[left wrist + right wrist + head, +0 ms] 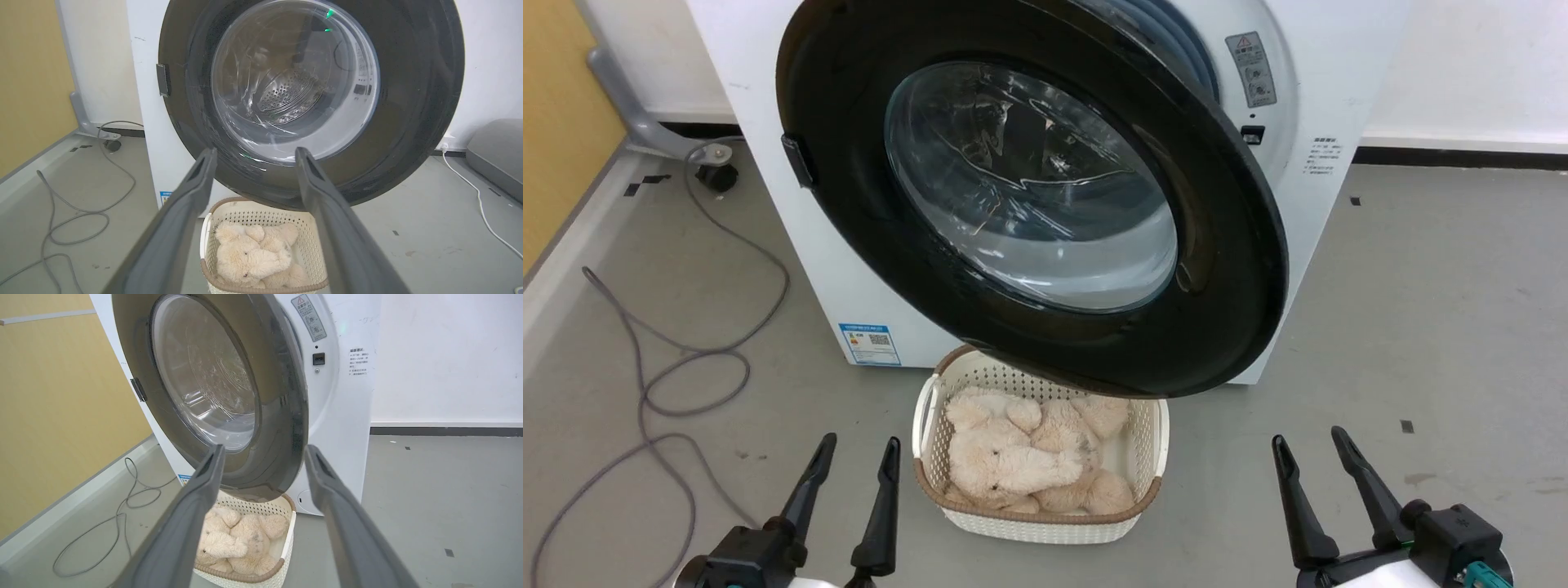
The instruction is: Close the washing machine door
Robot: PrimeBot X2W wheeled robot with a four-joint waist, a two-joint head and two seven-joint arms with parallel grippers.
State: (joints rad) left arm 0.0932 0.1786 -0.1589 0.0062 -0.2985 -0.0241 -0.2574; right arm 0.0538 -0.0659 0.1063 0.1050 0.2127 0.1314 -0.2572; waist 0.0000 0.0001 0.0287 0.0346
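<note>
Above the basket (1045,524), washing machine door (1029,188) rim, grey floor (1421,327) alongside.

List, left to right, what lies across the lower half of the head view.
grey cable → left gripper → white basket of plush toys → right gripper

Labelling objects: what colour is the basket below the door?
Basket: white with a brown rim; best in head view.

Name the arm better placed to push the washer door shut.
Right. The door looks hinged on its left; its free edge stands off the washer on the right, nearer the open right tool.
</note>
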